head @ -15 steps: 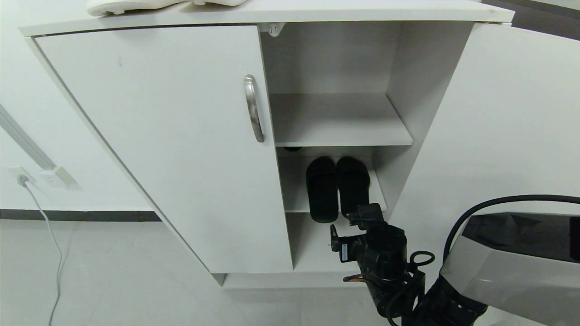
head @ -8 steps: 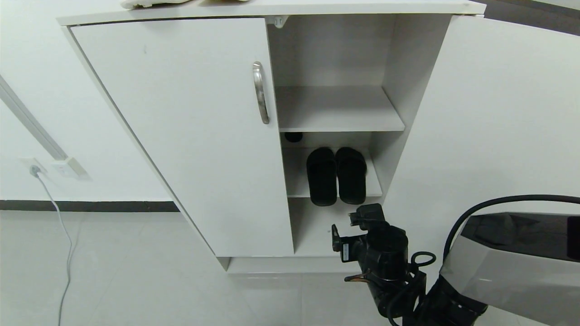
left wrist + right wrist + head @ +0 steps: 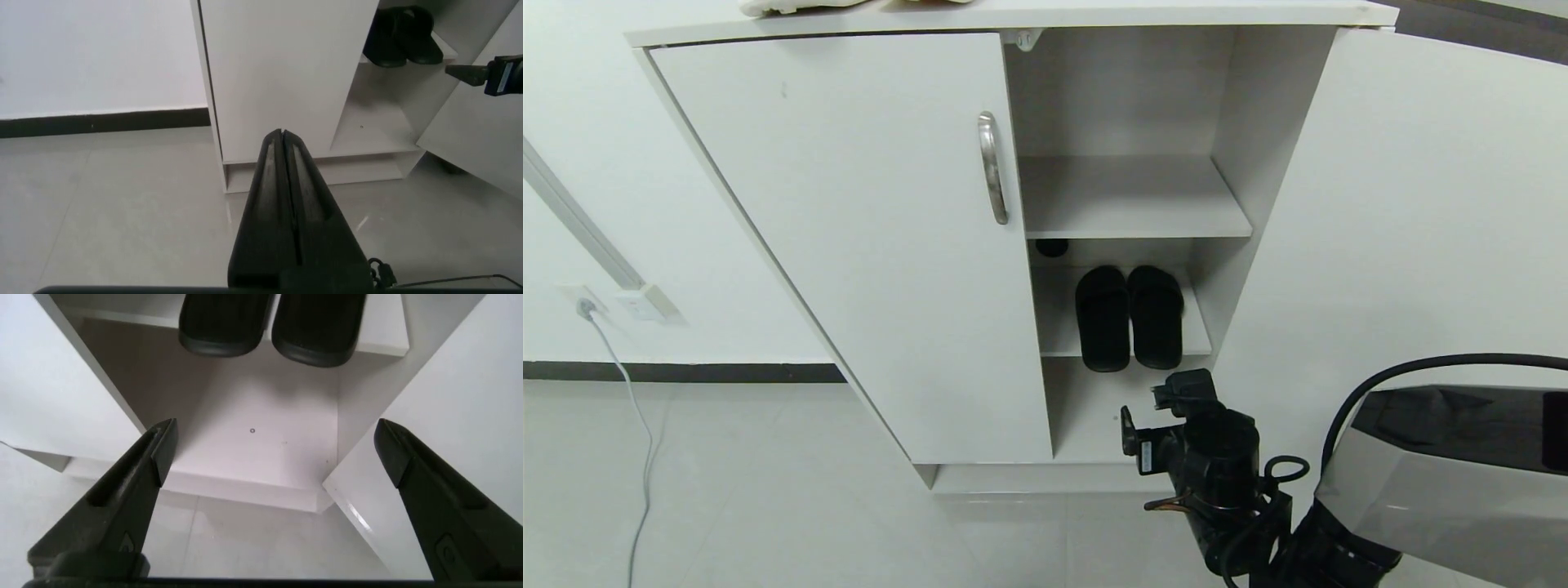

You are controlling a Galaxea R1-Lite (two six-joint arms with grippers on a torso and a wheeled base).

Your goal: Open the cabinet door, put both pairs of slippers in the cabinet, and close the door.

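Observation:
A white cabinet (image 3: 849, 229) stands with its left door shut and its right door (image 3: 1421, 220) swung wide open. A pair of black slippers (image 3: 1129, 317) lies side by side on the middle shelf, heels outward. A pale pair of slippers (image 3: 800, 5) rests on the cabinet's top. My right gripper (image 3: 1156, 406) hangs open in front of the bottom compartment, just below the black slippers (image 3: 270, 318), with nothing between its fingers (image 3: 151, 453). My left gripper (image 3: 280, 139) is shut and holds nothing, low over the floor in front of the shut left door.
The upper shelf (image 3: 1127, 196) and bottom compartment (image 3: 1094, 425) are bare. A metal handle (image 3: 992, 167) sits on the shut door. A wall socket (image 3: 584, 309) with a hanging cable (image 3: 637, 425) is at the left. Tiled floor lies before the cabinet.
The head camera has drawn back, so the cabinet looks smaller and farther. The black slippers stay on the shelf, and the right gripper remains open in front of the bottom compartment.

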